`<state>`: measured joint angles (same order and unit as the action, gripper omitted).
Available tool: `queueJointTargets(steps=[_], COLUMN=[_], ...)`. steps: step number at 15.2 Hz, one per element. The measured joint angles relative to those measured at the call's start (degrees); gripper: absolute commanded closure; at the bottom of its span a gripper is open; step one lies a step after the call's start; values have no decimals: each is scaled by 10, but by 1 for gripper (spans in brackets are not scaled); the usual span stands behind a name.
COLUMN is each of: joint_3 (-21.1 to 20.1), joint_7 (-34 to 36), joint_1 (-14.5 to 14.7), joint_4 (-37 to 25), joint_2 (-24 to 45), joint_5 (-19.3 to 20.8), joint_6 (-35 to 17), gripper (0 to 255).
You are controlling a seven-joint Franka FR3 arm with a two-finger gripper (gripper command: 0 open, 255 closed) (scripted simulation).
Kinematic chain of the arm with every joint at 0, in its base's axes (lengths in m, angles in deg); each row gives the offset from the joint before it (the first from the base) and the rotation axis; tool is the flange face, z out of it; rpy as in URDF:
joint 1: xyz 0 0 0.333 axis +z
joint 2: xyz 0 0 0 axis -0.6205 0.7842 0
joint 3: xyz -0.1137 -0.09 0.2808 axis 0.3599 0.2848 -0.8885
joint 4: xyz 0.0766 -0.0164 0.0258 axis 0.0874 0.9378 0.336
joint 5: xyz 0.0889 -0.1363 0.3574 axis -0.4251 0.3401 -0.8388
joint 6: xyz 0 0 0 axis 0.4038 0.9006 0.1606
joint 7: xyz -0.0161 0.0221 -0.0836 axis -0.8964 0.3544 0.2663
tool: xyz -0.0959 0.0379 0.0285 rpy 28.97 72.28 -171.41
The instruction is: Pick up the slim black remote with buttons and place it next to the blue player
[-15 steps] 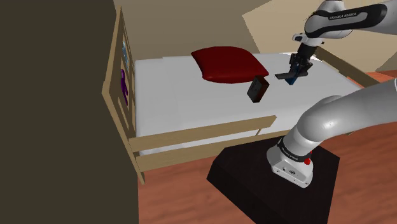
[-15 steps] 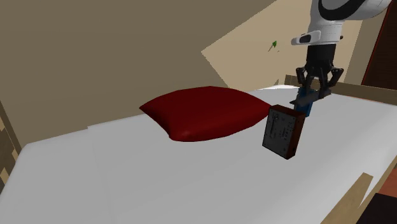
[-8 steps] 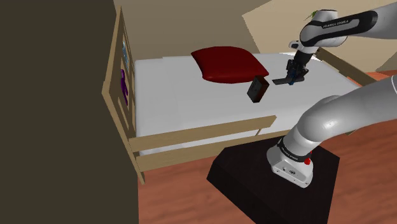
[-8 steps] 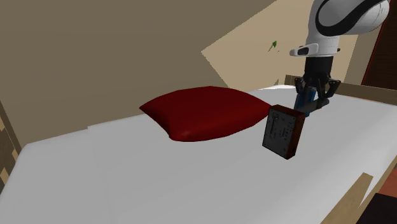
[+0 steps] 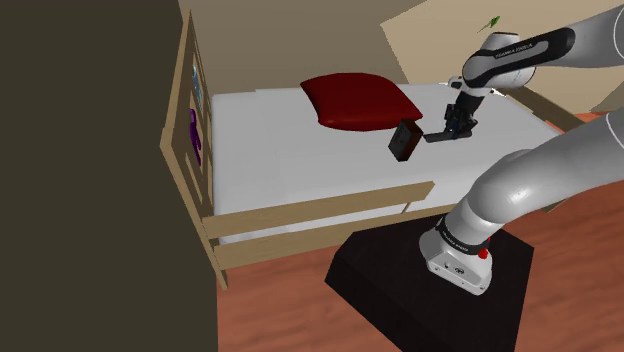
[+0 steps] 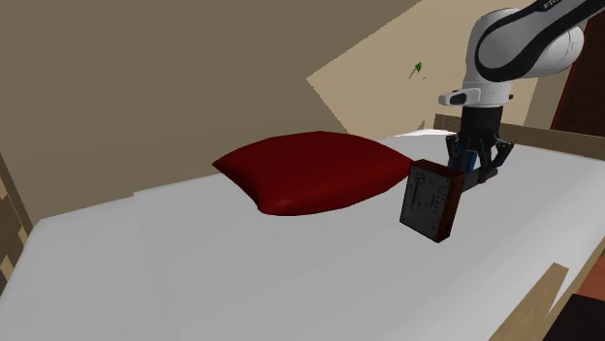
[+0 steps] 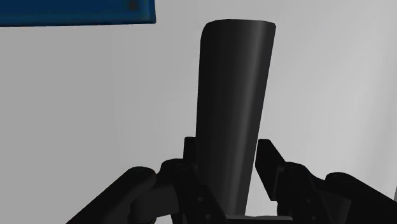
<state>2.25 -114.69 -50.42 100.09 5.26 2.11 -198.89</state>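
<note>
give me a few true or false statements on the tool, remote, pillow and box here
1. The tool is shut on the remote. True.
2. The pillow is blue. False: it is dark red.
3. The remote lies on the pillow. False: it is held in the tool.
4. A dark box stands on the bed beside the pillow. True.
</note>
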Motion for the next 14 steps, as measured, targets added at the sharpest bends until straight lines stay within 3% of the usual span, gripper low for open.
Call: queueJointTargets(steps=[3,9,10,14], joint_3=[13,18,18,18], joint_7=[-5,-9,-9,-9], joint_1=[9,11,11,11], joint_4=[9,10,10,10], joint_2=[22,28,28,28], joint_5=[-7,-9,-9,-9], joint_6=[-29,-37,-37,-37], gripper=[255,255,0,0])
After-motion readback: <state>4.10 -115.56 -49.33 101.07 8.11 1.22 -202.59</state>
